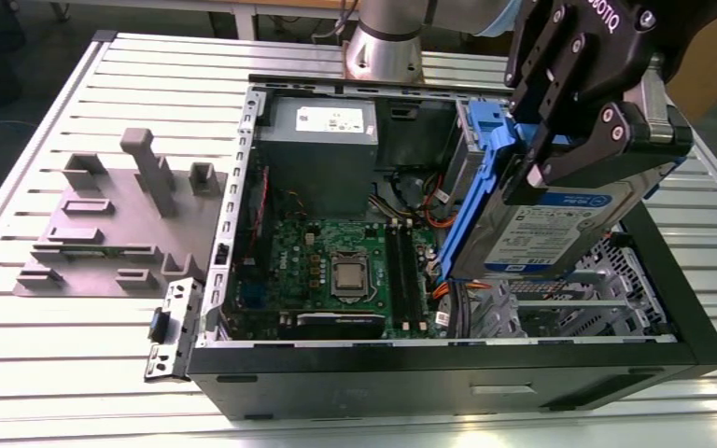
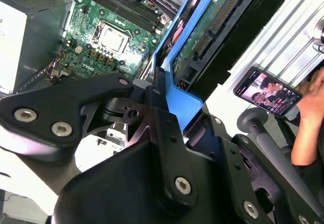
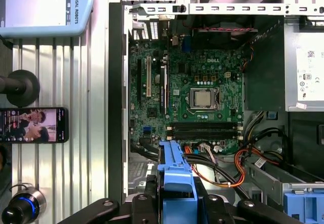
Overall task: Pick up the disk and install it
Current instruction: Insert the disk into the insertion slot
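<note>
On the ribbed white metal table [image 1: 60,308] you have an open black computer case [image 1: 458,373] with its green motherboard [image 1: 333,266] exposed and a grey plastic fixture block [image 1: 116,224] lying at the exterior view's left. The exterior view shows you the silver labelled hard drive in its blue carrier frame [image 1: 558,233], tilted on edge over the case's metal drive cage, while the first wrist view adds a phone [image 3: 33,125] lying on the table and the second wrist view a person's hand [image 2: 311,118] beside it. Your black gripper [image 1: 545,154] reaches down from above, jaws clamped on the drive's blue frame.

Print sits on disk [image 1: 558,229] label, PSU sticker [image 1: 331,119], mobo [image 3: 202,87], pendant [image 3: 45,6] edge; wording not quoted.
</note>
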Controlling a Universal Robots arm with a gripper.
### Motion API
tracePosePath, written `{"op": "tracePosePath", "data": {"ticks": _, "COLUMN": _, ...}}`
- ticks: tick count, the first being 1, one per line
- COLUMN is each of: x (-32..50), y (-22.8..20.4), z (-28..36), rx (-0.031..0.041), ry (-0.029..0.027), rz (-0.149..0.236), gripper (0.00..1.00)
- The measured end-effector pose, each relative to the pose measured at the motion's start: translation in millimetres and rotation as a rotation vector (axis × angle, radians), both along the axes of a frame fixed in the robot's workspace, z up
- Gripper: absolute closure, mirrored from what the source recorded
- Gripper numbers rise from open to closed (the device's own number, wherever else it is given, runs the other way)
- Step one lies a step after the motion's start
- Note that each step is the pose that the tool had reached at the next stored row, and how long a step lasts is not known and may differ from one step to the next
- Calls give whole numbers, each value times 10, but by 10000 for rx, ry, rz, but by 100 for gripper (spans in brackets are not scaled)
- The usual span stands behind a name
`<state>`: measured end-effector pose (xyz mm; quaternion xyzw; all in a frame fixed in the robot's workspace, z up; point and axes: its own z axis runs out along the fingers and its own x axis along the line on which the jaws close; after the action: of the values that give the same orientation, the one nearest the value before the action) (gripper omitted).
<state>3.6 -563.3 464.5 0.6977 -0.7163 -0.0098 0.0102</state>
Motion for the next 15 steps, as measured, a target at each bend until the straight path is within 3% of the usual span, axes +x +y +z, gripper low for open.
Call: {"op": "tracePosePath", "data": {"ticks": 15, "x": 50, "y": 0, "z": 0, "rx": 0, "ry": 0, "rz": 0, "gripper": 64}}
